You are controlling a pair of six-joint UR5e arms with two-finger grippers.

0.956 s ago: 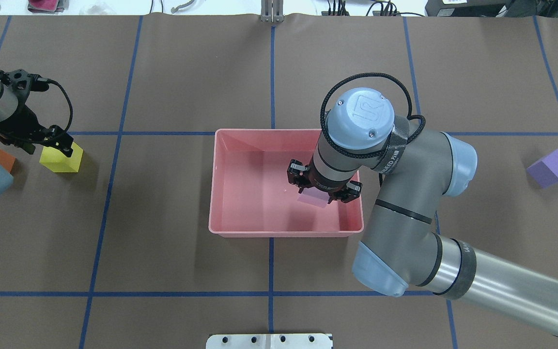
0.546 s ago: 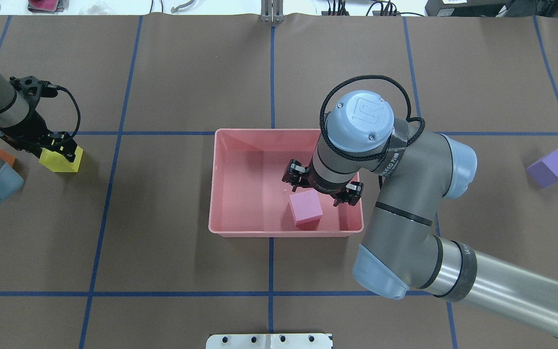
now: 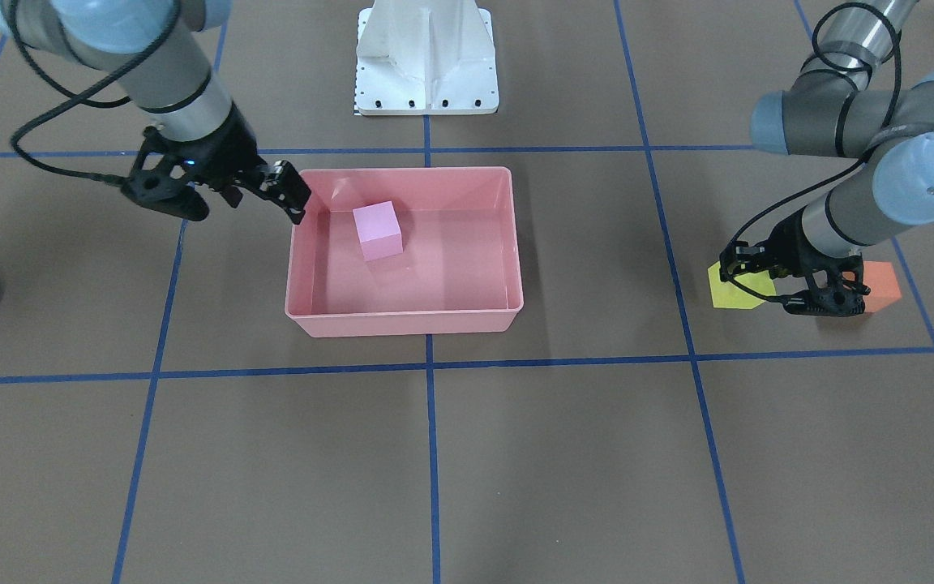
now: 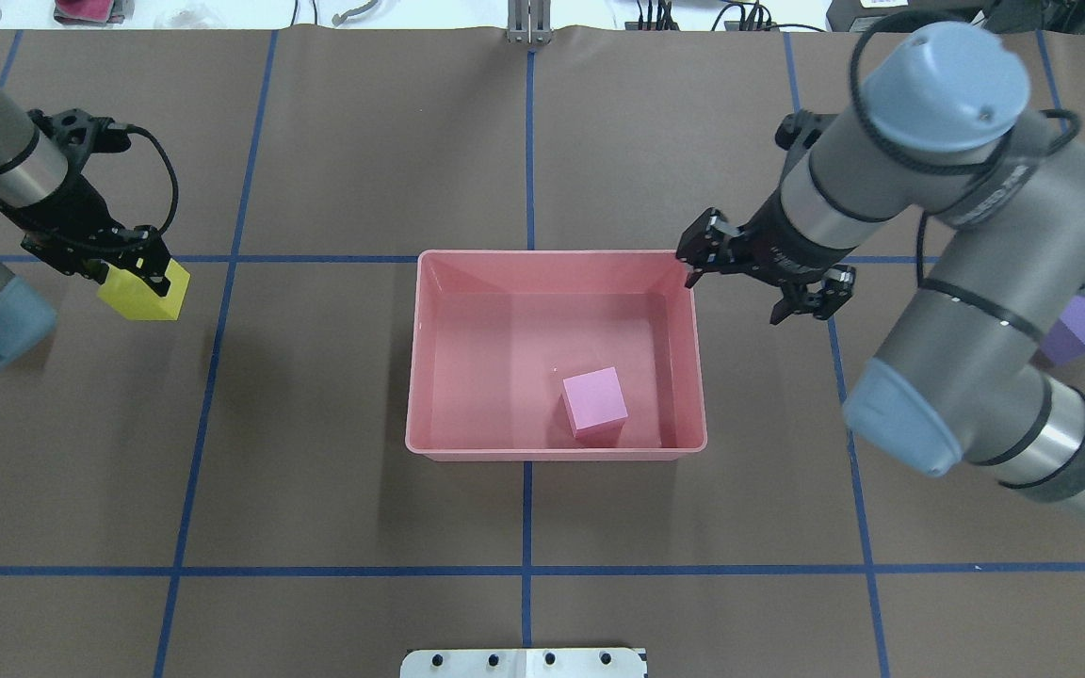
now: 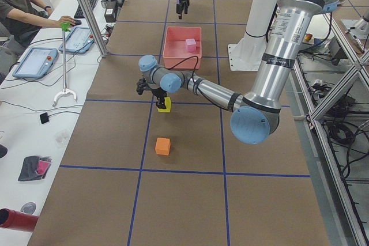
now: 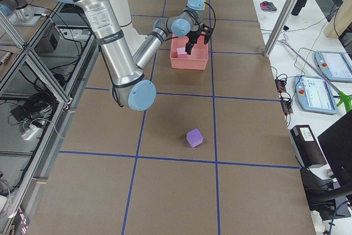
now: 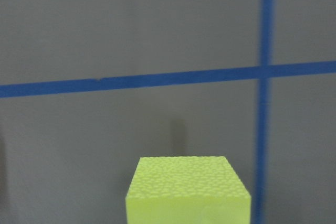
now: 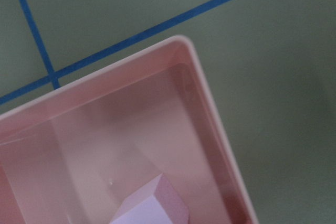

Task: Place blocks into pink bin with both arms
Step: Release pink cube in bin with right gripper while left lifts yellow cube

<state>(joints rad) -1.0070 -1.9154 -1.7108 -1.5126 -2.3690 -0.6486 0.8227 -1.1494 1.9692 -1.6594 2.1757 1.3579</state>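
The pink bin stands mid-table and also shows in the front view. The light pink block lies in the bin near its front right corner and shows in the right wrist view. My right gripper is open and empty, raised just beyond the bin's right side. My left gripper is shut on the yellow block at the far left, also seen in the left wrist view. The orange block rests left of the left gripper. The purple block sits far right, partly hidden by my right arm.
The white pedestal base stands at the robot's side of the table. Blue tape lines divide the brown table cover into squares. An operator sits at a side bench with tablets.
My right gripper let go of the light pink block, which now lies in the bin, and swung away past the bin's right side. My left gripper closed on the yellow block and shifted it rightward.
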